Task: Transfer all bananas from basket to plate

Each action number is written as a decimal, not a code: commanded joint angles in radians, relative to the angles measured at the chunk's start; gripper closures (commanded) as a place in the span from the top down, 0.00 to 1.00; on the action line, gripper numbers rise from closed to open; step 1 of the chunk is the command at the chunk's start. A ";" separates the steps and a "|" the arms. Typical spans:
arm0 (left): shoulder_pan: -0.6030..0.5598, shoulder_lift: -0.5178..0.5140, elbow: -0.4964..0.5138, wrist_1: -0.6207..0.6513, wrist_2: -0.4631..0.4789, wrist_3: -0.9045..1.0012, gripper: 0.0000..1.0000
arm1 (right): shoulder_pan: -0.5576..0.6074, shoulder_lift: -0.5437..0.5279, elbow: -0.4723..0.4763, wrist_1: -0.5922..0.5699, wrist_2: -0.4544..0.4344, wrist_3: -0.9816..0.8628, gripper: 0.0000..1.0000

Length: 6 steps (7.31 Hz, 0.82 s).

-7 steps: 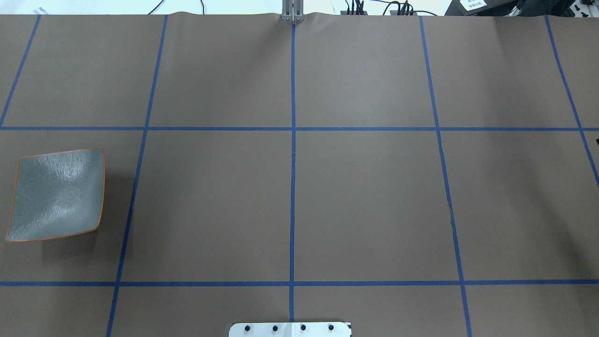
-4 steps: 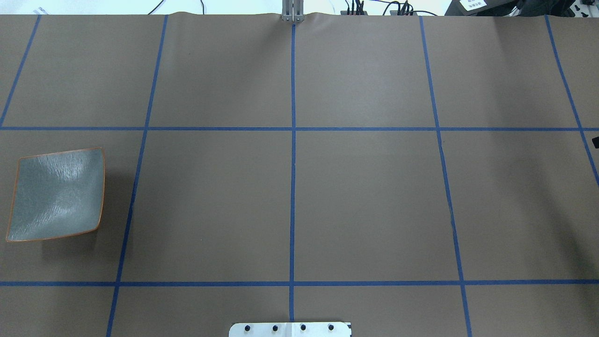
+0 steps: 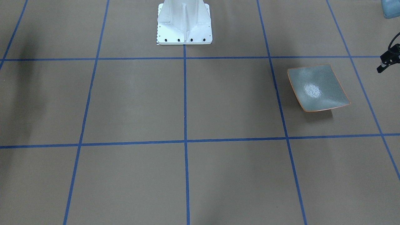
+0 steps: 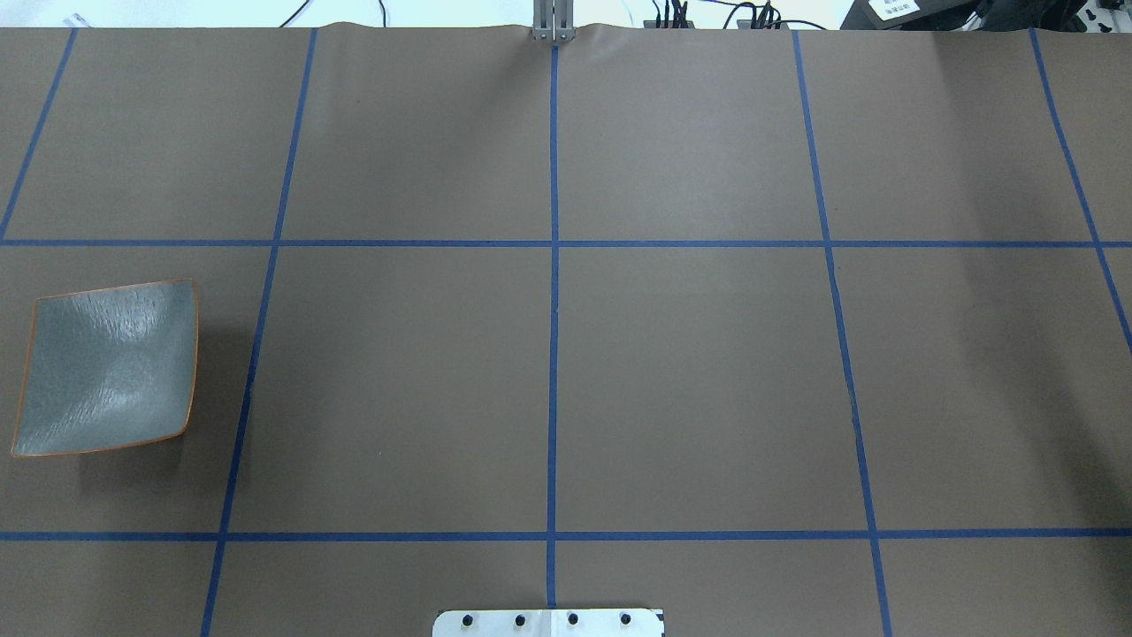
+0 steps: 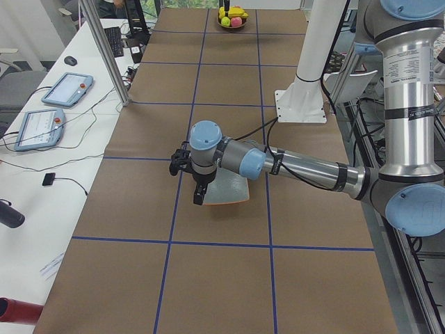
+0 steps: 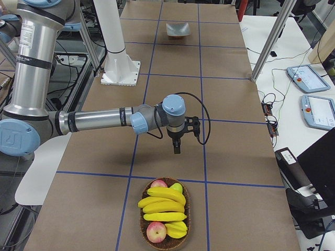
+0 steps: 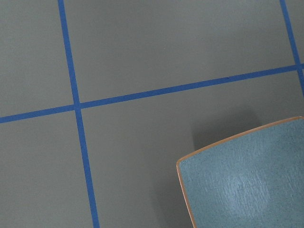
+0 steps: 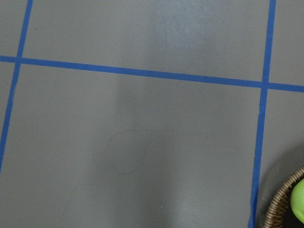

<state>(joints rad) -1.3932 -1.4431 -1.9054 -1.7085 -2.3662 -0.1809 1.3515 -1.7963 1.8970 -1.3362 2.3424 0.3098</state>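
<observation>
Several yellow bananas (image 6: 159, 206) lie in a wicker basket (image 6: 142, 226) at the table's right end, small and far in the exterior left view as bananas (image 5: 237, 12). The basket's rim (image 8: 279, 208) shows at the right wrist view's lower right corner. The empty grey-green plate (image 4: 106, 367) sits at the table's left end, also seen as the plate (image 3: 318, 87) and the plate (image 7: 247, 180). My left gripper (image 5: 199, 197) hangs by the plate's edge. My right gripper (image 6: 177, 148) hangs over bare table short of the basket. I cannot tell whether either is open or shut.
Red apples (image 6: 156, 231) and a green fruit (image 6: 178, 187) share the basket with the bananas. The white robot base (image 3: 184, 23) stands mid-table at the robot's side. A dark part of the left arm (image 3: 387, 59) shows at the front-facing view's right edge.
A small dark part at the overhead view's right edge grew slightly, then left the view. The plate has not moved.
</observation>
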 commanded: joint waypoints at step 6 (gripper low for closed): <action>0.005 0.001 0.012 -0.002 -0.005 0.000 1.00 | 0.015 -0.115 -0.162 0.063 -0.224 -0.071 1.00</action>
<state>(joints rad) -1.3883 -1.4420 -1.8935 -1.7098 -2.3691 -0.1810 1.3659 -1.9123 1.7778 -1.3028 2.1223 0.2391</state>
